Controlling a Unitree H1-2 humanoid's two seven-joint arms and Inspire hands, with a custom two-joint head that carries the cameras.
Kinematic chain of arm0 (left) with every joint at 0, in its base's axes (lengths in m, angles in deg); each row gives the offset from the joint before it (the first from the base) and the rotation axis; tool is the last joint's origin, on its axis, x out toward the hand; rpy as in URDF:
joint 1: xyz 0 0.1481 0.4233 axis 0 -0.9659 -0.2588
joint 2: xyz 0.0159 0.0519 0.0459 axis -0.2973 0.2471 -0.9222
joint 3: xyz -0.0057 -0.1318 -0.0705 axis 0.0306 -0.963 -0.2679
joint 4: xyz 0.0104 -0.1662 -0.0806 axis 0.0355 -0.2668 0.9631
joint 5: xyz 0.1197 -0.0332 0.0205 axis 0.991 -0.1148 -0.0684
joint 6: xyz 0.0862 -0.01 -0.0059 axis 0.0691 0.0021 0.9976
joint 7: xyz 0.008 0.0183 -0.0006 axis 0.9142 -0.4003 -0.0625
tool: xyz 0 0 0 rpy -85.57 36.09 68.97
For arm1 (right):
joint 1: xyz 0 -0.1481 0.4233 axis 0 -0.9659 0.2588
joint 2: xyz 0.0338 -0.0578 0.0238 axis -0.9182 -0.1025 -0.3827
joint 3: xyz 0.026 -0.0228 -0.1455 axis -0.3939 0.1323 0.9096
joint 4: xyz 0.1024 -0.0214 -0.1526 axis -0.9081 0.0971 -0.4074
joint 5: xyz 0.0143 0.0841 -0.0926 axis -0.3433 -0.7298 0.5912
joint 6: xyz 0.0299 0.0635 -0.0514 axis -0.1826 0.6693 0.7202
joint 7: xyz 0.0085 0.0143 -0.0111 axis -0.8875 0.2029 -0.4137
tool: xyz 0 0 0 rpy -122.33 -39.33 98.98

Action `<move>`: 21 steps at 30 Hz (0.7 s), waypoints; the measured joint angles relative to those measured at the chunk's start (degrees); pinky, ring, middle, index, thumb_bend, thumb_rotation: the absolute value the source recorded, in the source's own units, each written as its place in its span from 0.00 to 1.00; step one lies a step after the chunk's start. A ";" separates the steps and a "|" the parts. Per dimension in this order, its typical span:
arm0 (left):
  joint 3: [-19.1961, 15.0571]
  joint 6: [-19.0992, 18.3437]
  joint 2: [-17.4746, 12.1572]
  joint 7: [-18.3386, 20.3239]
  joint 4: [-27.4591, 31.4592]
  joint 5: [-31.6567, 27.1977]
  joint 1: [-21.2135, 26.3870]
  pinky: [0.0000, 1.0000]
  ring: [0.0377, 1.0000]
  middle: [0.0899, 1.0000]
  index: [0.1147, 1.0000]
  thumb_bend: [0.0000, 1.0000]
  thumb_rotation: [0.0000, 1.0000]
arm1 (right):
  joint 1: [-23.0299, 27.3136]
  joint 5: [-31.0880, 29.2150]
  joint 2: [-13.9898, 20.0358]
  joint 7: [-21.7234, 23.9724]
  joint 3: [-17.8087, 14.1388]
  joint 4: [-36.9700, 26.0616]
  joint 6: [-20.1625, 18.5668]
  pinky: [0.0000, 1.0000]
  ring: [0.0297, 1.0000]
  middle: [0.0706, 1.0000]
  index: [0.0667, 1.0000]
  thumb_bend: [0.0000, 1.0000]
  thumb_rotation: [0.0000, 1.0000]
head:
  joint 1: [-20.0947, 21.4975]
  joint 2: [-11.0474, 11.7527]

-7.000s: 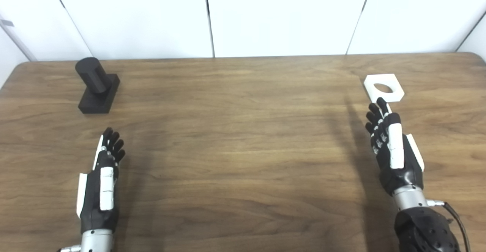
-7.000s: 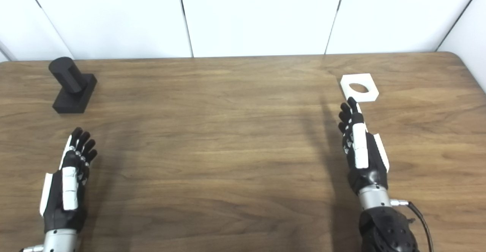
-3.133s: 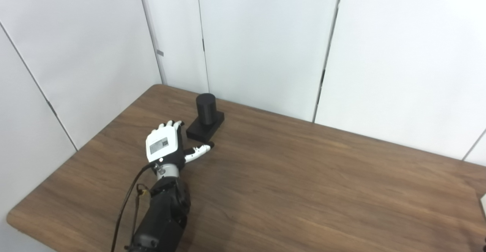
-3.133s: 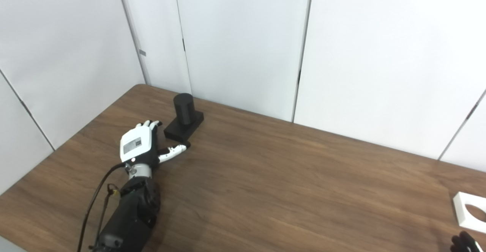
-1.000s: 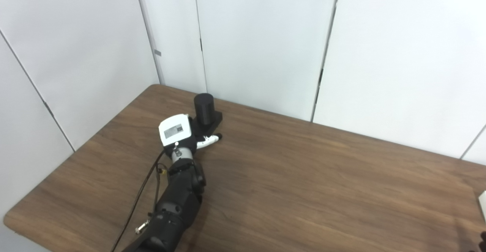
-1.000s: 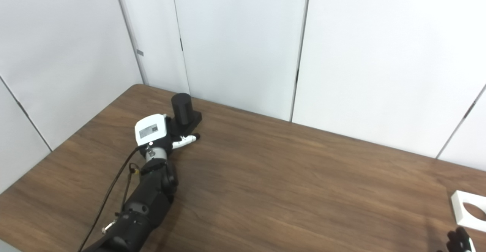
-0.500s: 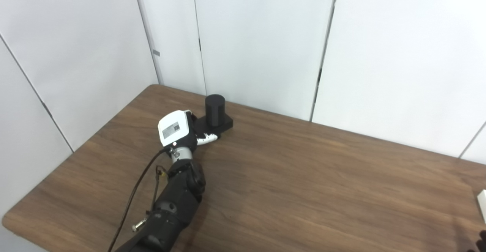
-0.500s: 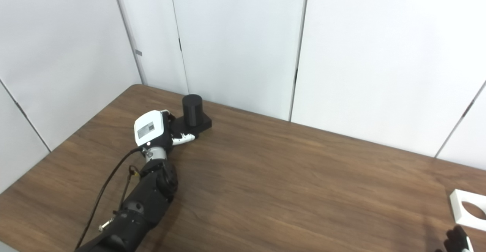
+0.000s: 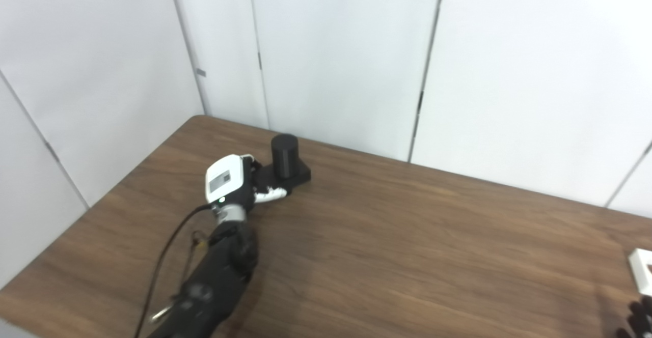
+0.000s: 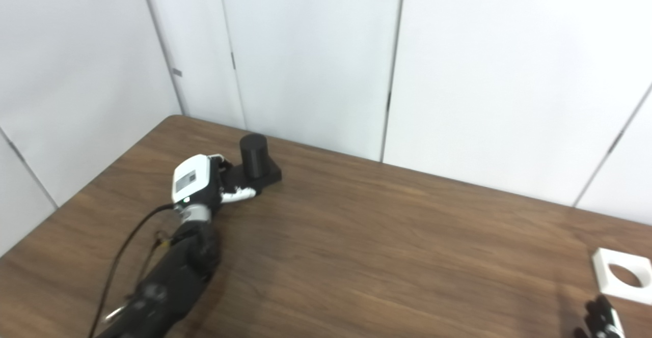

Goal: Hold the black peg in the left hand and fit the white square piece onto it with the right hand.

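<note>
Black peg (image 9: 284, 148) stands upright on its square black base (image 9: 295, 174), far left on the wooden table (image 9: 407, 236), close to the white wall panels (image 9: 336, 48). Left hand (image 9: 230, 179) is at the base's near-left side, fingers curled onto the base edge and thumb (image 9: 271, 194) along the near side. It looks like a grasp on the base, though how firm the contact is can't be told. Gripping the base rather than the cylinder likely leaves the post free for the piece to slide on. White square piece (image 10: 622, 274) with its round hole lies flat at the right edge of the table, well apart from the peg. Right hand (image 10: 601, 320) shows only dark fingertips at the near right corner, just near of the piece and not touching it; whether it is spread or clenched can't be told. Probably waiting while the peg gets secured.
</note>
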State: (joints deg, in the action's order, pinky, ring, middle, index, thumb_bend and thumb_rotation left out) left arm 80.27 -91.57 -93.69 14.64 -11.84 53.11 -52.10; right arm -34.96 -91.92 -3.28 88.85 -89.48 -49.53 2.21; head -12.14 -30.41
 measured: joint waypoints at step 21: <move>11.72 12.52 1.48 15.62 35.61 5.63 -24.45 0.69 0.81 0.75 0.42 0.51 0.05 | -0.07 5.32 -0.60 -2.47 3.44 -6.78 -4.78 1.00 1.00 0.95 0.98 0.49 1.00 | 11.77 -6.85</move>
State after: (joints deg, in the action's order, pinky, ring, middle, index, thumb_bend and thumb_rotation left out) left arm 91.99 -79.05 -92.21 30.26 23.77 58.75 -76.56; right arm -35.03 -86.60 -3.88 86.38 -86.04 -56.32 -2.58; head -0.36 -37.26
